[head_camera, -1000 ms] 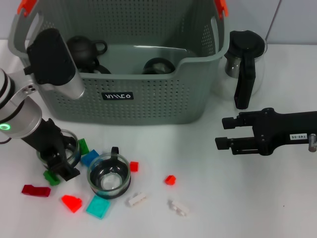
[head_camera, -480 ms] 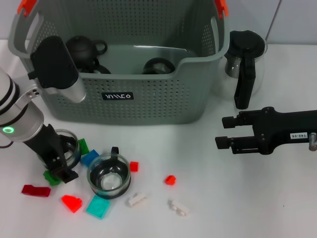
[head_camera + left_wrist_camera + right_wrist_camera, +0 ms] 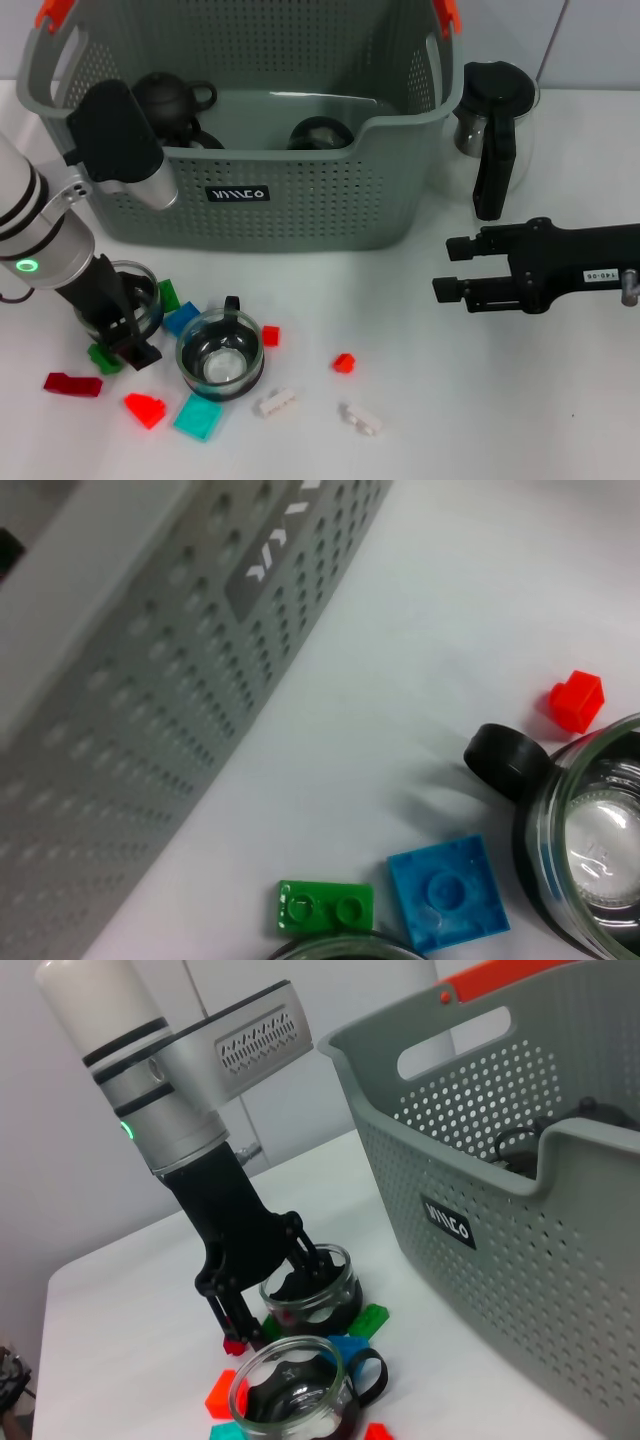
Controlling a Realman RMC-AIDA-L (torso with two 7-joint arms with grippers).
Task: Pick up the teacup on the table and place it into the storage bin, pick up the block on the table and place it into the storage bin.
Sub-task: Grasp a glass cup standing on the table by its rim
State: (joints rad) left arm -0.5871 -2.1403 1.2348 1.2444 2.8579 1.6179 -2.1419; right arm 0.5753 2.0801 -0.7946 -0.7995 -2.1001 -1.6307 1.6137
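Our left hand [image 3: 122, 332] is closing on the rim of the teacup [image 3: 133, 297] at 7 o'clock from the storage bin [image 3: 300, 205]. Thin glass might slip, or we snag the second cup [image 3: 220, 357] lifting out. Right hand [image 3: 448, 268] parked, fingers apart.

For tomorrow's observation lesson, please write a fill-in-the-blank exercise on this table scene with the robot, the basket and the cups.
1. The left gripper is lowered at a glass teacup beside a ____ two-stud block.
2. The storage bin has ____ clips on its rim.
3. The right gripper hovers near the glass pitcher, holding ____.

Missing words: green; orange; nothing
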